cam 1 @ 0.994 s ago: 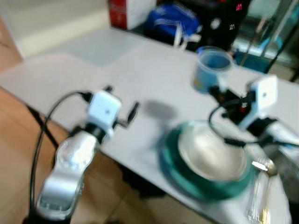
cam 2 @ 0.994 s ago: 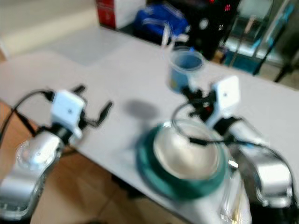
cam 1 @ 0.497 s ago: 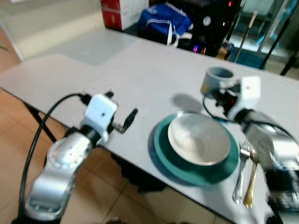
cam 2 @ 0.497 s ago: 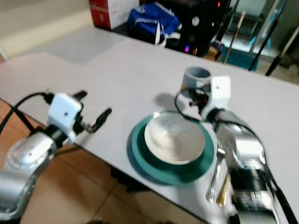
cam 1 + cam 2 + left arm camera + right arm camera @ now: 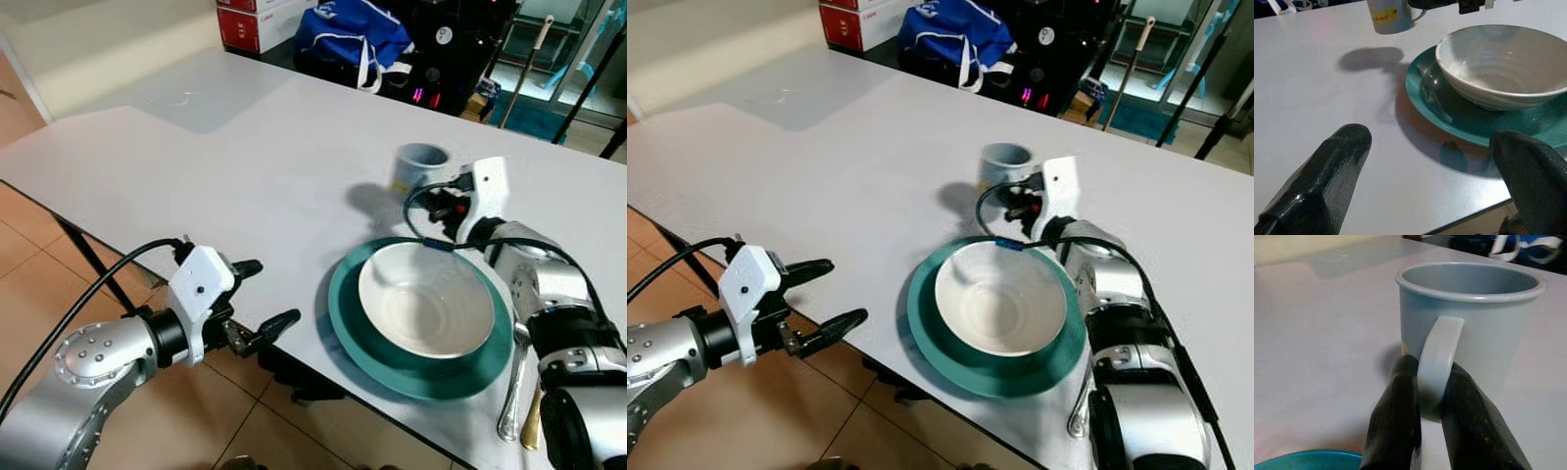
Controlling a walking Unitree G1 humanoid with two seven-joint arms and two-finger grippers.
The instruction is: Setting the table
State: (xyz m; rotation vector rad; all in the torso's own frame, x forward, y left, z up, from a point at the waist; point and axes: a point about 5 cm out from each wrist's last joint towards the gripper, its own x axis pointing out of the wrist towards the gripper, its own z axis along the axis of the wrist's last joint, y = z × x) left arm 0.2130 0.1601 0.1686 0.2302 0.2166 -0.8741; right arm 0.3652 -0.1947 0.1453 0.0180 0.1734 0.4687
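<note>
A pale blue-grey mug (image 5: pixel 419 168) is held upright a little above the white table (image 5: pixel 196 166), just beyond a teal plate (image 5: pixel 340 305) that carries a white bowl (image 5: pixel 426 311). My right gripper (image 5: pixel 1432 367) is shut on the mug's handle (image 5: pixel 1436 357), one black finger on each side of it; from the head it is seen at the mug's right side (image 5: pixel 443 202). My left gripper (image 5: pixel 269 294) is open at the table's front edge, left of the plate, with nothing between its fingers (image 5: pixel 1327 171). A fork (image 5: pixel 513 390) and a gold spoon (image 5: pixel 534 423) lie right of the plate.
A blue bag (image 5: pixel 358 29), red and white boxes (image 5: pixel 245 18) and dark equipment (image 5: pixel 460 44) stand beyond the table's far edge. Tiled floor (image 5: pixel 59 284) lies below the front edge. The table's left half is bare white surface.
The camera has shifted. The mug in my right gripper has come down towards the table and is now held just above it, behind the plate. My left arm has dropped lower, to the table's front edge.
</note>
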